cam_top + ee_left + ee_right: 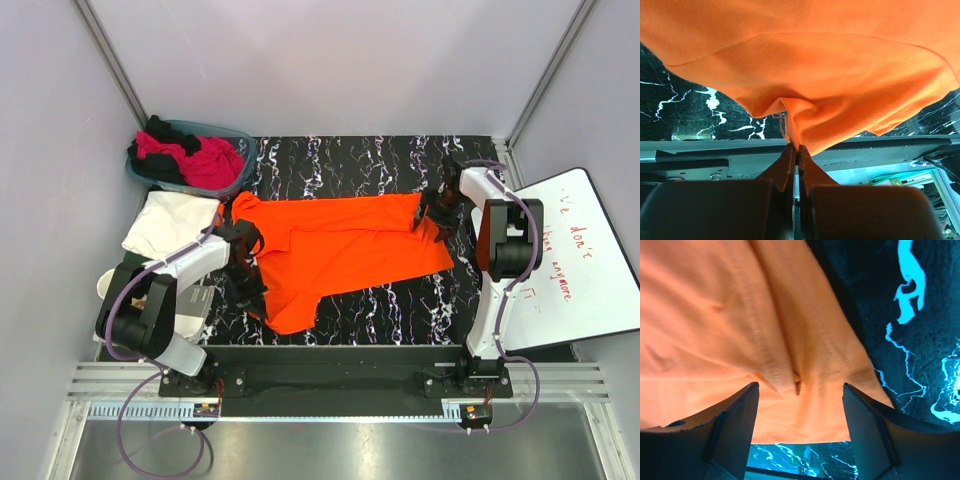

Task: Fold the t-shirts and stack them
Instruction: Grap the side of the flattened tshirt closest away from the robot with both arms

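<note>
An orange t-shirt [345,245] lies spread across the black marbled mat, reaching from left to right. My left gripper [245,262] is shut on a pinch of its cloth at the left side; the left wrist view shows the orange cloth [810,75] bunched between the closed jaw tips. My right gripper [432,212] is open over the shirt's right edge; the right wrist view shows the orange hem [765,340] lying between the spread fingers [735,415]. A white shirt [170,222] lies folded at the left. Magenta and black shirts [200,158] fill the basket.
A teal plastic basket [240,135] stands at the back left. A white board with red writing [575,260] lies at the right. The black marbled mat [350,160] covers the table. Grey walls enclose the cell, and a metal rail runs along the near edge.
</note>
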Motion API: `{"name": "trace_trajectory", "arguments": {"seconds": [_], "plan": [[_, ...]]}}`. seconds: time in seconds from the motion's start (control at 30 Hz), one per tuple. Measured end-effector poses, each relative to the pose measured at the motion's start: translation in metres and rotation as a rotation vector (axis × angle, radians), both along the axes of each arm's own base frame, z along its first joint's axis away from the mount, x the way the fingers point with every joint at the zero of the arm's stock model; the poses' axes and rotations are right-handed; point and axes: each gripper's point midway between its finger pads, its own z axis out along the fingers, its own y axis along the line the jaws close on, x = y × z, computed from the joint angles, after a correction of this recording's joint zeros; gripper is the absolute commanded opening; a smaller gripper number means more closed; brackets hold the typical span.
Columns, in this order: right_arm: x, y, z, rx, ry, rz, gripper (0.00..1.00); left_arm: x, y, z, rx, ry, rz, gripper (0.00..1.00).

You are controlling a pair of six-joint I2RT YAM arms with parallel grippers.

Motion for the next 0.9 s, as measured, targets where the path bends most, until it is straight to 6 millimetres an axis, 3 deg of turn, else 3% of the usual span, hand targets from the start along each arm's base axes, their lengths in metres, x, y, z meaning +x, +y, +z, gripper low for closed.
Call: {"name": "trace_trajectory", "arguments": {"seconds": [0.37,0.6,0.77,0.9], "plan": [[0.012,0.013,0.021,0.072,-0.063,0.016,0.58,-0.002,0.000,-0.003,0.009,0.006,-0.020,0.00],[0.015,0.017,0.020,0.098,-0.070,0.021,0.61,-0.002,0.001,-0.003,0.012,0.005,-0.025,0.00],[0.014,0.017,0.005,0.100,-0.039,0.019,0.55,-0.002,0.001,-0.003,0.013,0.005,-0.026,0.00],[0.013,0.018,-0.006,0.105,-0.017,0.017,0.33,-0.002,0.001,-0.003,0.013,0.004,-0.027,0.00]]}}
